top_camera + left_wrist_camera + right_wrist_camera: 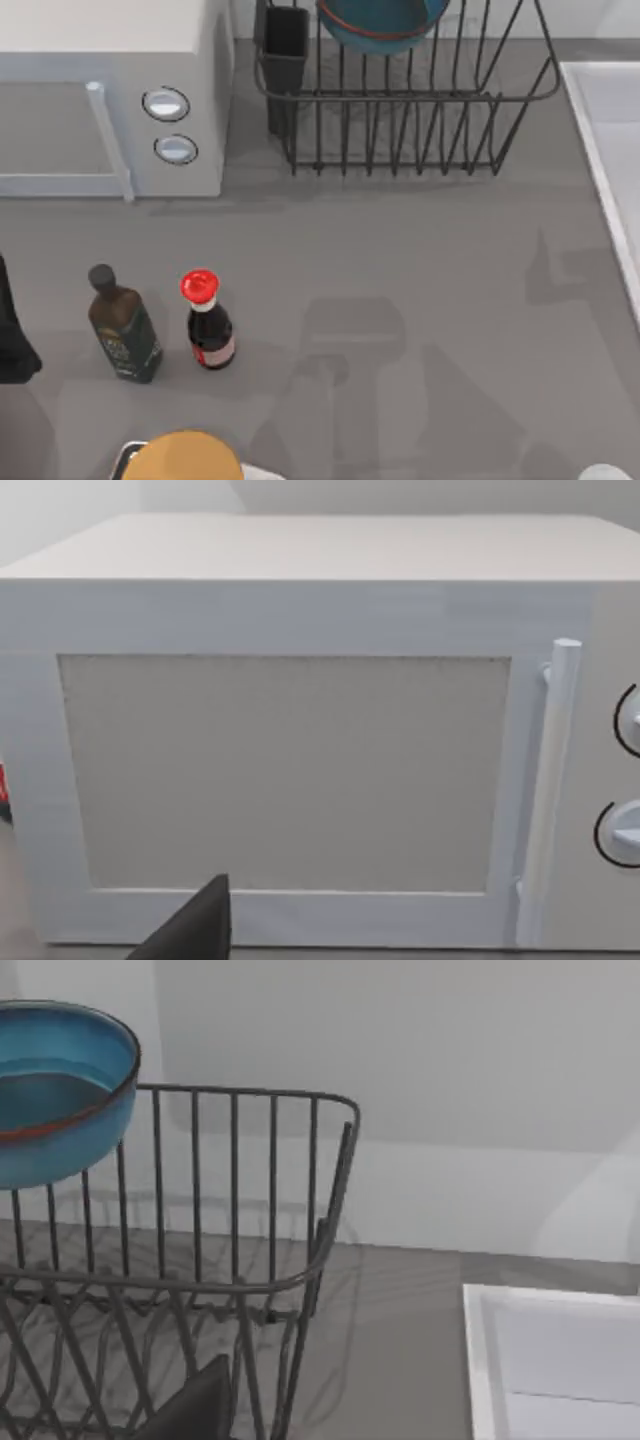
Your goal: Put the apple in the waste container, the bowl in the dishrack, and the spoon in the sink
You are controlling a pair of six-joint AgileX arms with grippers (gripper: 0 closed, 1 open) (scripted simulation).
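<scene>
- Bowl (383, 22) sits in the dishrack (400, 110) at the back of the table, teal with a reddish-brown rim, its lower part among the upright bars; the right wrist view shows it (58, 1090) resting above the wires of the rack (240, 1260).
- Sink (612, 150) lies at the table's right edge, just beside the rack; the right wrist view shows its raised pale rim (480, 1360) near the rack's corner.
- Left gripper: a dark finger (195, 930) shows in the left wrist view, facing the microwave (300, 750) door; I cannot tell how far the fingers stand apart, and nothing is seen held.
- Right gripper: a dark finger (195, 1410) shows in front of the rack's wires; its opening cannot be told either.
- From above, the microwave (110, 90) stands at back left beside the rack's black cup (285, 50).
- An oil bottle (122, 325) and a red-capped sauce bottle (208, 322) stand side by side at front left, apart from each other.
</scene>
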